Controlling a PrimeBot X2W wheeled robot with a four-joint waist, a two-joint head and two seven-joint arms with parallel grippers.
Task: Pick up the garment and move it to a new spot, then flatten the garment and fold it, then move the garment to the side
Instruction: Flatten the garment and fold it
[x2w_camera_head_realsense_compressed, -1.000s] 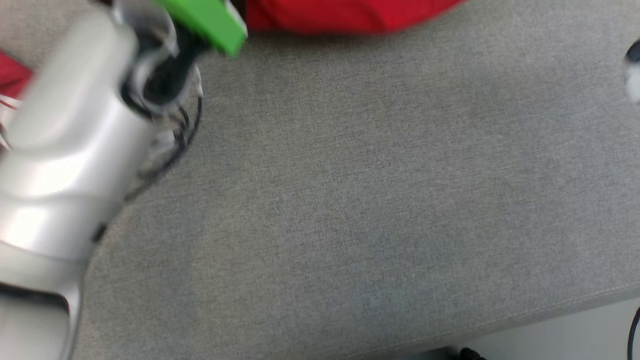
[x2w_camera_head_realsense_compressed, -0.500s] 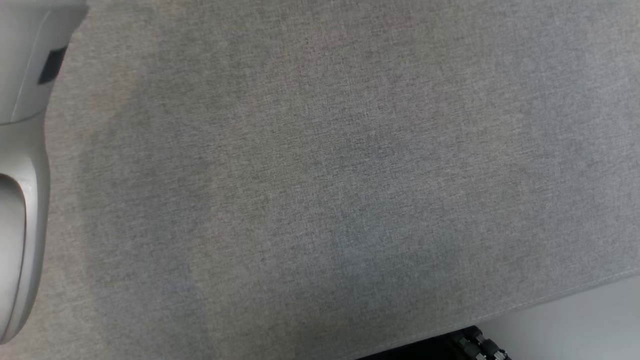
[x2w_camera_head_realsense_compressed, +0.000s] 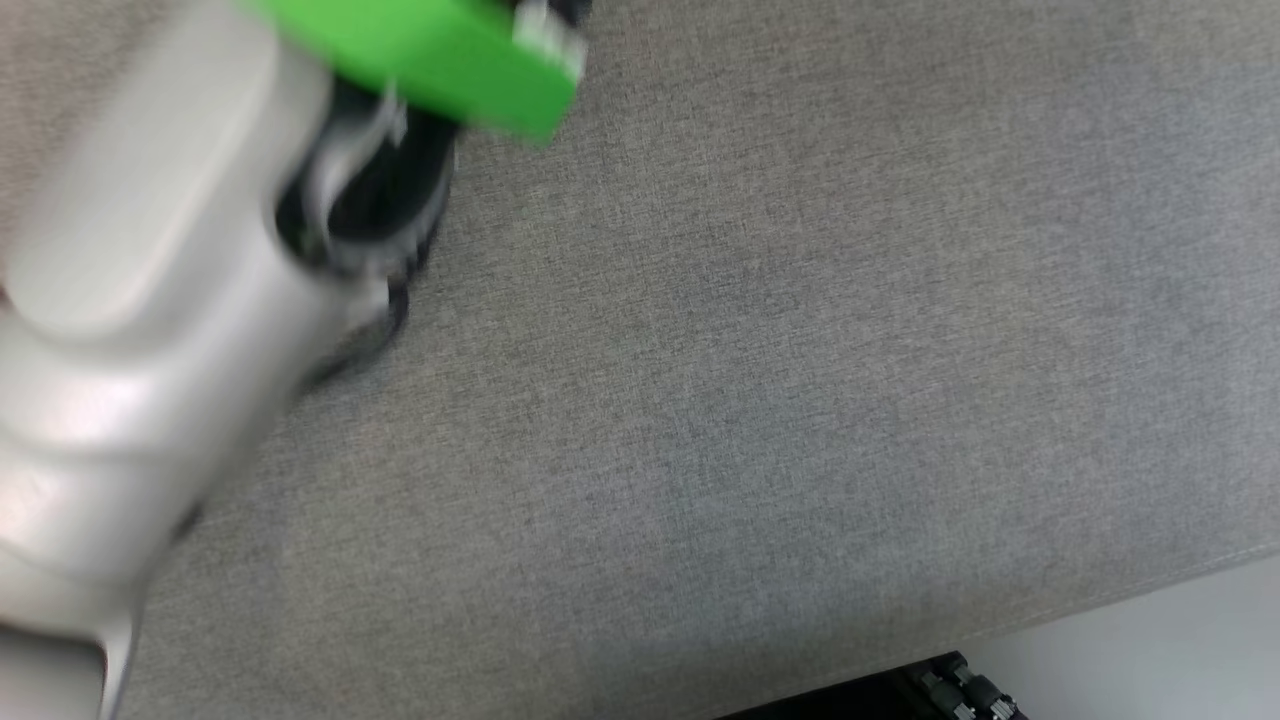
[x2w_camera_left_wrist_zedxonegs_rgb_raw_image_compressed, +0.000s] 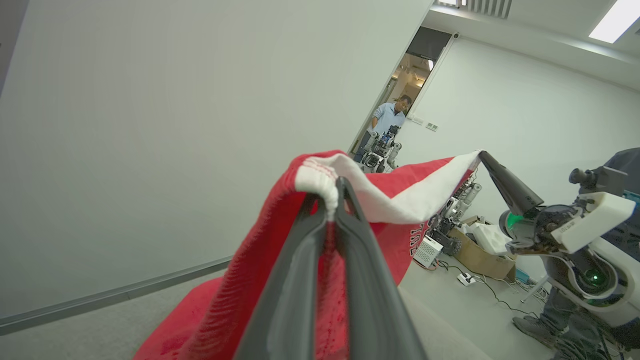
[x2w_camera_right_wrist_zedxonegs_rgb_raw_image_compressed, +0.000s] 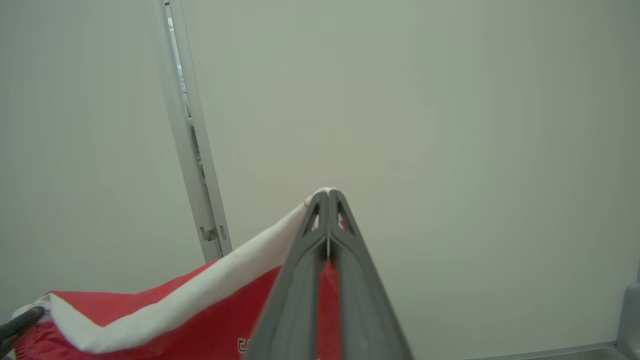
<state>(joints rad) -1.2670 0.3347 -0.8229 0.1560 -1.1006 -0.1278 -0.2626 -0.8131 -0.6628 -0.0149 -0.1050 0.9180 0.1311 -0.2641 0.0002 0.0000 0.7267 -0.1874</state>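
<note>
The garment (x2w_camera_left_wrist_zedxonegs_rgb_raw_image_compressed: 400, 200) is red with a white ribbed edge and hangs stretched in the air between my two grippers. In the left wrist view my left gripper (x2w_camera_left_wrist_zedxonegs_rgb_raw_image_compressed: 336, 187) is shut on one bunched corner of it. Across the cloth, the right gripper (x2w_camera_left_wrist_zedxonegs_rgb_raw_image_compressed: 482, 156) pinches the far corner. From the right wrist, the right gripper (x2w_camera_right_wrist_zedxonegs_rgb_raw_image_compressed: 327, 192) is shut on the garment's (x2w_camera_right_wrist_zedxonegs_rgb_raw_image_compressed: 175, 310) white edge, and a dark fingertip of the left gripper (x2w_camera_right_wrist_zedxonegs_rgb_raw_image_compressed: 20, 322) shows at the lower left. In the head view my pale left forearm (x2w_camera_head_realsense_compressed: 150, 300) with its green wrist part (x2w_camera_head_realsense_compressed: 440, 60) is blurred at the upper left.
The grey cloth surface (x2w_camera_head_realsense_compressed: 750, 400) lies below me, its front edge (x2w_camera_head_realsense_compressed: 1100, 600) running along the lower right above pale floor (x2w_camera_head_realsense_compressed: 1200, 650). A person (x2w_camera_left_wrist_zedxonegs_rgb_raw_image_compressed: 390, 117) stands in a far doorway beside another robot (x2w_camera_left_wrist_zedxonegs_rgb_raw_image_compressed: 380, 150). A cardboard box (x2w_camera_left_wrist_zedxonegs_rgb_raw_image_compressed: 480, 255) and cables lie on the floor.
The red garment at the top edge of the head view a second ago is out of it now. The left forearm, mostly out of view at the left half a second ago, is back at the upper left.
</note>
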